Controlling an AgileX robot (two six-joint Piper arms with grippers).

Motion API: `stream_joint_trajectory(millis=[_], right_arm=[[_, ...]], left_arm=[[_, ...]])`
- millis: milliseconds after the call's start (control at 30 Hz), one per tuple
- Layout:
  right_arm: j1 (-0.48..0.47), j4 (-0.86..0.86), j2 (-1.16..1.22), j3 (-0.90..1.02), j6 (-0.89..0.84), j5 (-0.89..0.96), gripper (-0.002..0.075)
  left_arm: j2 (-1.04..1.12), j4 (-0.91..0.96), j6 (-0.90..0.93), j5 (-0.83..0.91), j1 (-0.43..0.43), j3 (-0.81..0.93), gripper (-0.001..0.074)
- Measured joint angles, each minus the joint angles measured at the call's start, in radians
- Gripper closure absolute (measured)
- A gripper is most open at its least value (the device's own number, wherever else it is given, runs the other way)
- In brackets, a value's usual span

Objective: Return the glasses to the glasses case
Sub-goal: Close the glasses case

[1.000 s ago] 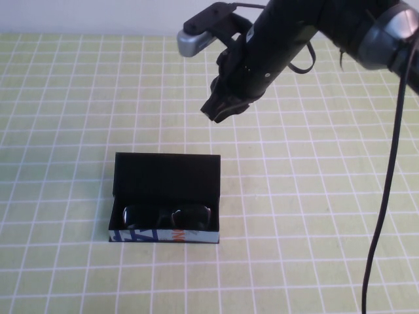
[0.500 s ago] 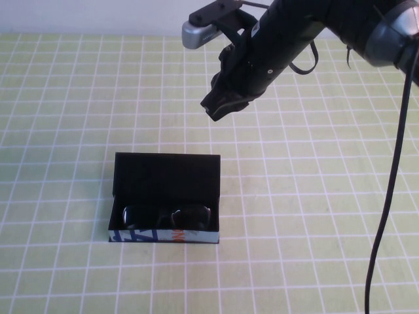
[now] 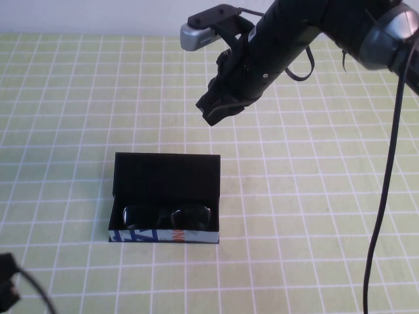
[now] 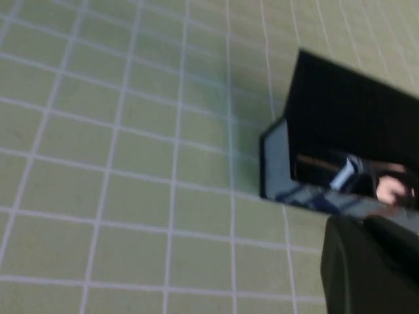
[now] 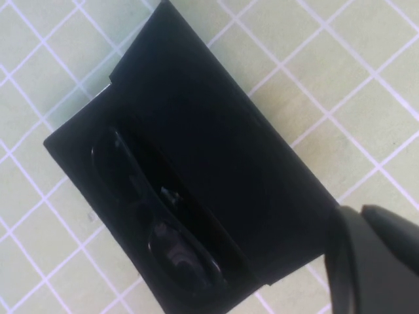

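The glasses case [image 3: 163,175] stands open on the green checked cloth, black lid tipped back and patterned front side toward me. The black glasses [image 3: 167,214] lie inside it. My right gripper [image 3: 216,110] hangs shut and empty above the cloth, behind the case and a little to its right. In the right wrist view the case [image 5: 216,150] and the glasses [image 5: 157,222] lie below the shut right gripper [image 5: 373,261]. My left gripper [image 4: 370,261] is shut and empty, raised above the cloth well to the case's [image 4: 353,118] front left; part of the left arm [image 3: 8,291] shows at the near left corner.
White-lined green checked cloth [image 3: 314,216] covers the whole table. A black cable [image 3: 386,196] hangs from the right arm down the right side. The white wall edge [image 3: 78,16] runs along the far side.
My right gripper has barely moved. The left arm has come into the high view at the near left corner. The case and glasses have not moved.
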Motion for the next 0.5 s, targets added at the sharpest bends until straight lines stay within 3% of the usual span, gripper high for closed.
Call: stream_joint_trajectory(millis=[233, 500], right_arm=[[0.000, 0.000, 0.002, 0.000, 0.006, 0.000, 0.0737], [0.000, 0.000, 0.002, 0.000, 0.010, 0.000, 0.0737]], left_arm=[[0.430, -0.252, 0.369, 0.179, -0.148, -0.191, 0.0737], [0.851, -0.631, 0.875, 0.131, -0.163, -0.283, 0.0737]])
